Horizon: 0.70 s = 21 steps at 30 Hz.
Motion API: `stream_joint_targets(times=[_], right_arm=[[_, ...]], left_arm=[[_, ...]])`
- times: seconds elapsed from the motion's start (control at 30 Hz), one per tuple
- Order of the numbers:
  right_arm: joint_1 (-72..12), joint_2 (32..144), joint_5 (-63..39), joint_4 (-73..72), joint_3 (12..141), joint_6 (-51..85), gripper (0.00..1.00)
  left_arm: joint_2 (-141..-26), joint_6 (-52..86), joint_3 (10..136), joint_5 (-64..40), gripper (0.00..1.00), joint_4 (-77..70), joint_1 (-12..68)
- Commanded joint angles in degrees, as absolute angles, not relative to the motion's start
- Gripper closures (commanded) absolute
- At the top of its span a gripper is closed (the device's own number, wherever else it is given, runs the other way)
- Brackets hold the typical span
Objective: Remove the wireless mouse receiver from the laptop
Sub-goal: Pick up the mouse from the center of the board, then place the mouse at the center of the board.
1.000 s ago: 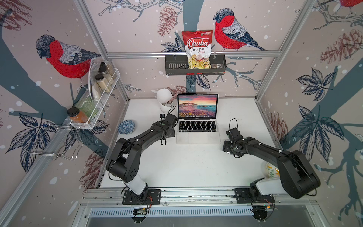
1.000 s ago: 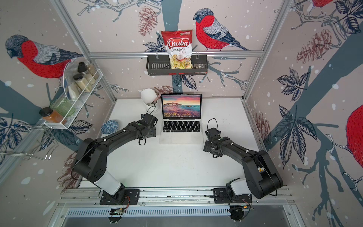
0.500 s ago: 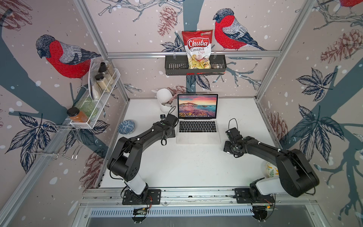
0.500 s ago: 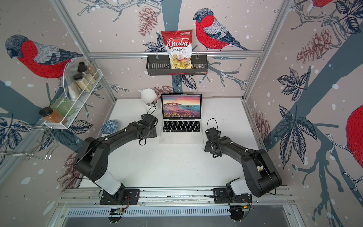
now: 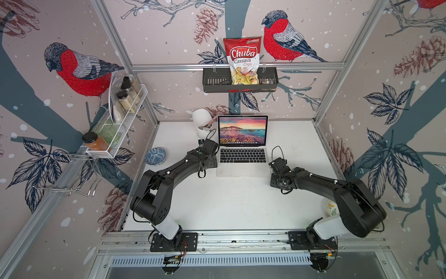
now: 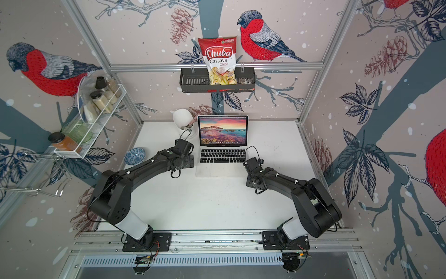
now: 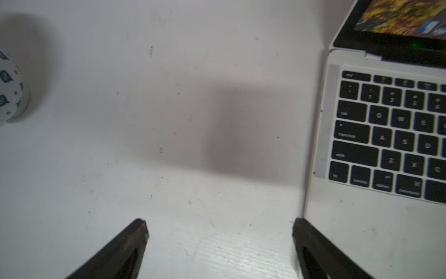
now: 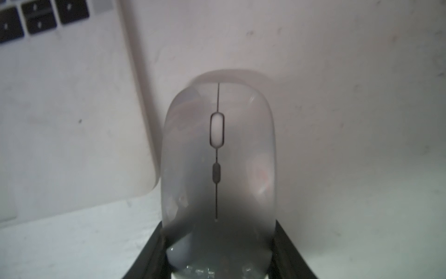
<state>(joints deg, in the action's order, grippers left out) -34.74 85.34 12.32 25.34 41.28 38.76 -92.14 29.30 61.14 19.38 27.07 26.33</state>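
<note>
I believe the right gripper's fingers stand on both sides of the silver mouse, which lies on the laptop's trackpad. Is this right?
No: the right wrist view shows the mouse on the table beside the laptop, not on its trackpad. The right gripper does flank it.

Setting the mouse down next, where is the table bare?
Bare: the table between both arms in front of the laptop, and the back right corner. Crowded: left of the laptop, with left end effector, blue bowl, white cup.

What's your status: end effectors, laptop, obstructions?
Left end effector open, beside the laptop. Right end effector straddles the wireless mouse, grip unclear. Receiver not seen. Nothing blocking.
</note>
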Motion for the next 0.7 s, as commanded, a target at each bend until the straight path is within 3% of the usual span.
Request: stream_joint_targets(times=[0.0,0.47,0.67], right_arm=[[-37.8,85.2,11.0,36.0,43.8,35.6,0.73],[-41.4,75.5,6.9,37.8,54.1,21.3,0.73],[-41.6,73.6,0.0,34.4,56.0,16.7,0.74]], left_arm=[[-89.3,27.3,61.5,14.0,0.03,22.7,26.7],[-81.9,27.8,54.6,-14.9,0.03,5.0,27.1],[-82.6,36.5,47.3,-26.4,0.03,-12.3,27.3]])
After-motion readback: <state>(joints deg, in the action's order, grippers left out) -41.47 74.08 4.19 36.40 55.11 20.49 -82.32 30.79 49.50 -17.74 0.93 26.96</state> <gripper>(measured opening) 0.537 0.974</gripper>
